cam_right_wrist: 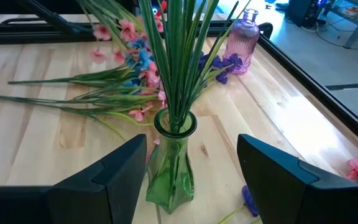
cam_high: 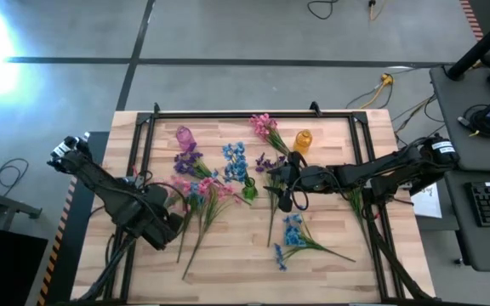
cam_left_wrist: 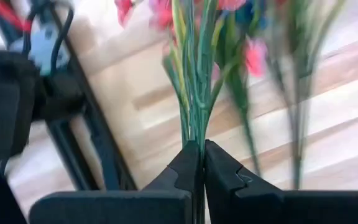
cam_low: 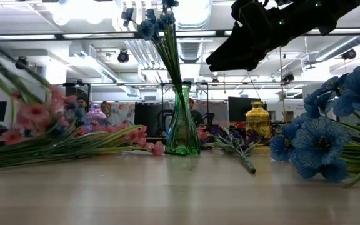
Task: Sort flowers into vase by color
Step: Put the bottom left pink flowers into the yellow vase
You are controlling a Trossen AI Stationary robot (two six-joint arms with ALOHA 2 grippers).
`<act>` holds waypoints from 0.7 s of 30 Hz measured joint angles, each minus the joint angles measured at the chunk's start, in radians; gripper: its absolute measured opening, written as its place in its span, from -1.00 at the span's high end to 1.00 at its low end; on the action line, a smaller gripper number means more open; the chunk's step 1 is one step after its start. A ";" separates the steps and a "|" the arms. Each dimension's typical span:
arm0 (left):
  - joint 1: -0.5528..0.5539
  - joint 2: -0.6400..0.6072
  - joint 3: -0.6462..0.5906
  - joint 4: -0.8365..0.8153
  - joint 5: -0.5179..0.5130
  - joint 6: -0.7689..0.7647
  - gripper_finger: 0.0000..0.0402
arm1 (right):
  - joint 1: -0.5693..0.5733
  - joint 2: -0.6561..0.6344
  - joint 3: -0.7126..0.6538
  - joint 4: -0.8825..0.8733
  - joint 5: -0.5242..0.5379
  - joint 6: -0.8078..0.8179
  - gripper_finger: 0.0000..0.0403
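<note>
Where the pale, straight-grained wooden table (cam_high: 330, 263) fills the lower middle of the overhead frame, three small vases stand in its upper half: a ribbed pink glass bottle (cam_high: 185, 135) left of centre, a green fluted glass vase (cam_high: 248, 191) at the centre, and an amber bulbous jar (cam_high: 303, 140) right of it. The green vase (cam_right_wrist: 172, 163) narrows at the waist and flares at rim and foot; blue sprigs (cam_high: 235, 161) stand in it, their thin, stiff green stems fanning upward.

The flowers are artificial, with long wiry stems and clusters of small blossoms. A pink and blue bundle (cam_high: 196, 194) lies left of centre, a pink sprig (cam_high: 264, 126) near the top edge, a purple sprig (cam_high: 270, 163) beside the green vase, another purple sprig (cam_high: 189, 161) under the pink bottle, and a blue sprig (cam_high: 291, 234) at lower centre.

The left gripper (cam_left_wrist: 201, 163), at the lower left, has its dark moulded fingers pressed together on the stems of a pink sprig (cam_left_wrist: 194, 87). The right gripper (cam_right_wrist: 191, 163), at centre, is held to the right of the green vase with fingers spread and pointing toward it, not touching it.
</note>
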 joint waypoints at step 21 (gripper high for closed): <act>0.002 -0.002 0.232 -0.003 -0.043 0.185 1.00 | 0.000 0.000 0.000 -0.001 0.000 -0.004 -0.21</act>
